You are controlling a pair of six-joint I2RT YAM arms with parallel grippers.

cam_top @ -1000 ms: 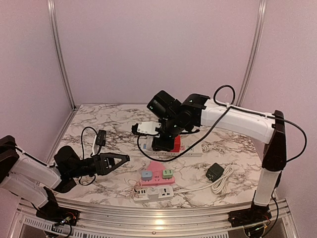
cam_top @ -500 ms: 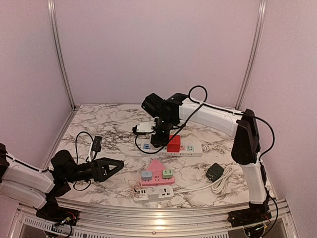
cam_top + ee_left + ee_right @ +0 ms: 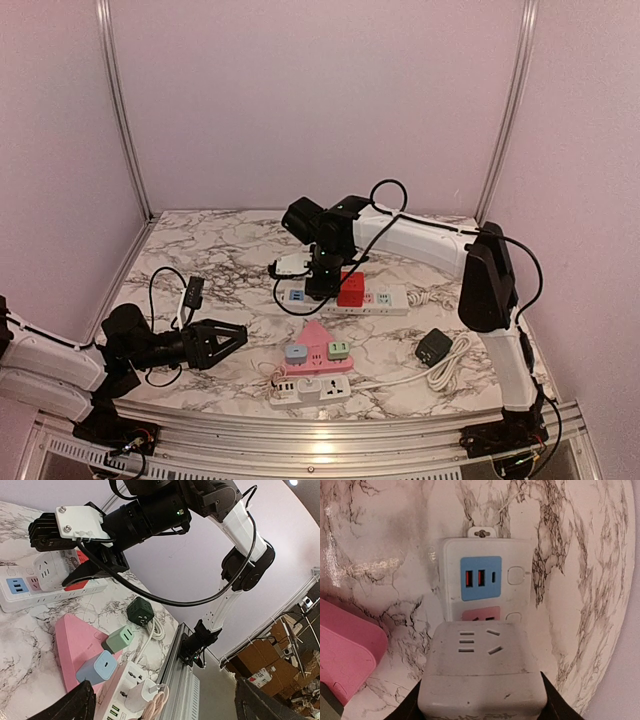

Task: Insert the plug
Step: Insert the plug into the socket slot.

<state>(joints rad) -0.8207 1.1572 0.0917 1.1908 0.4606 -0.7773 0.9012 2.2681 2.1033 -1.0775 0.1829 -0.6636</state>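
Observation:
My right gripper [image 3: 480,702] is shut on a white cube plug [image 3: 482,672], one black finger on each side of it. The cube hangs low over the white power strip [image 3: 520,550], covering most of its pink socket [image 3: 481,614], just right of the blue USB panel [image 3: 480,578]. Its prongs are hidden. In the left wrist view the cube [image 3: 50,570] sits beside a red cube [image 3: 82,582] on the strip [image 3: 30,597]. In the top view the right gripper [image 3: 318,282] is over the strip's [image 3: 392,298] left end. My left gripper [image 3: 222,342] is open, near the table's front left.
A pink triangular strip [image 3: 318,340] carries a blue adapter [image 3: 296,352] and a green adapter [image 3: 340,349]. In front lies a white strip [image 3: 312,388] with a white charger [image 3: 140,696]. A dark green cube with coiled white cable [image 3: 434,347] lies right.
The right arm has swung back and down, bringing the white cube from above the strip to low over its left end. The left arm has drawn back toward the left a little, still open.

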